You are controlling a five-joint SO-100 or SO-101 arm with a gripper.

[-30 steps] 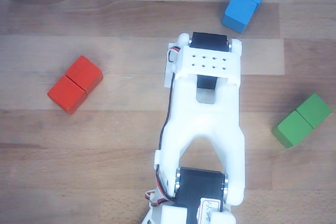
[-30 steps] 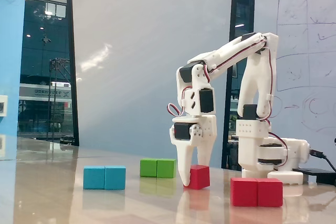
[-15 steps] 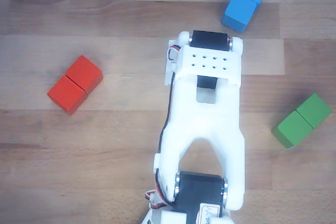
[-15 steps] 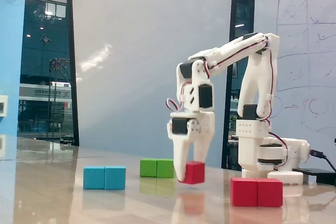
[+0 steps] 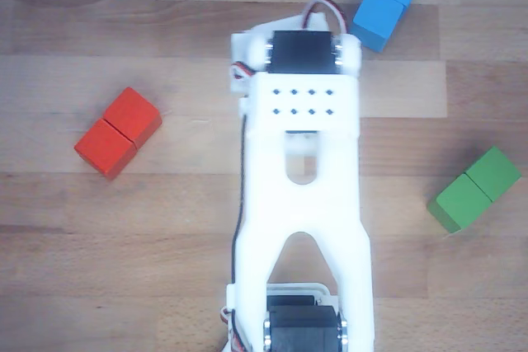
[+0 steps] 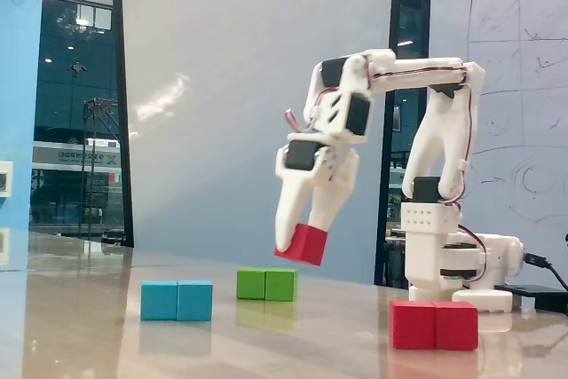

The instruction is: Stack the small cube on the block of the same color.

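Red small cube (image 6: 302, 244) riding clamped in gripper (image 6: 298, 246), tilted, well above table (image 6: 106, 326) | red block (image 6: 434, 325) sitting bare, off to the right in fixed view | pick done, carrying and stacking pending

small cube (image 6: 302, 244): plain red, seen only in the fixed view; hidden under the arm in the other view
cube state: clamped between the jaws, lifted clear of the tabletop
cube pose: tilted, one lower corner pointing down
block (image 6: 434, 325): red, two cube halves with a seam across the middle
block pose: flat on the tabletop, set diagonally in the other view (image 5: 118, 133)
block top: bare
relation: cube above and left of block in the fixed view, well apart
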